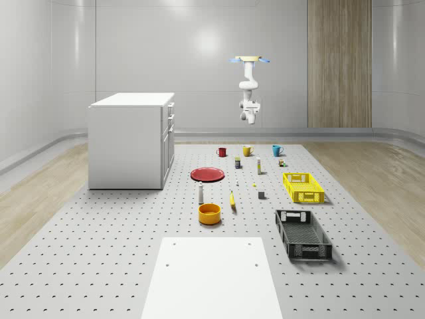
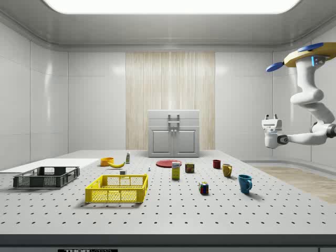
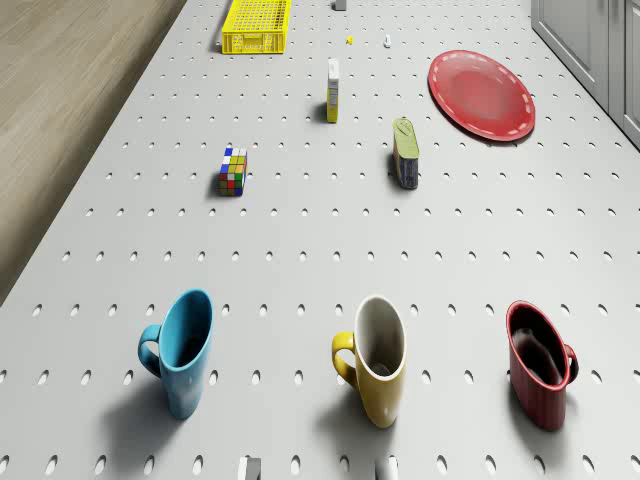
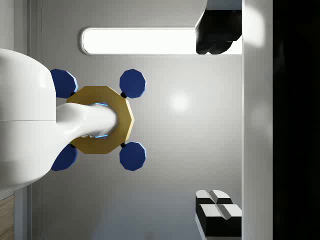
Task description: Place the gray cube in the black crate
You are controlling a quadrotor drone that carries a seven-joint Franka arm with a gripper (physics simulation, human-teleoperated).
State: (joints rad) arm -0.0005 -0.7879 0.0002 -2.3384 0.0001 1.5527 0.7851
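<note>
The small gray cube [image 1: 261, 195] rests on the perforated table between the yellow crate and the banana; it also appears as the gray cube [image 3: 340, 5] in the drone view. The black crate [image 1: 303, 234] stands empty near the table's front right in the whole-scene view, and the same black crate [image 2: 46, 177] sits at the side view's left. The drone [image 1: 250, 60] hovers high beyond the row of mugs at the table's far end. Its arm is folded so that the gripper [image 2: 271, 116] points upward, open and holding nothing, far from the cube. Both fingers [image 4: 218, 30] stand wide apart.
A yellow crate [image 1: 303, 187] stands just behind the black one. Blue [image 3: 180, 350], yellow [image 3: 375, 355] and red [image 3: 540, 375] mugs line the far end. A Rubik's cube [image 3: 233, 172], red plate [image 3: 481, 93], orange bowl [image 1: 209, 213], banana [image 1: 232, 200] and a white cabinet [image 1: 131, 139] are nearby.
</note>
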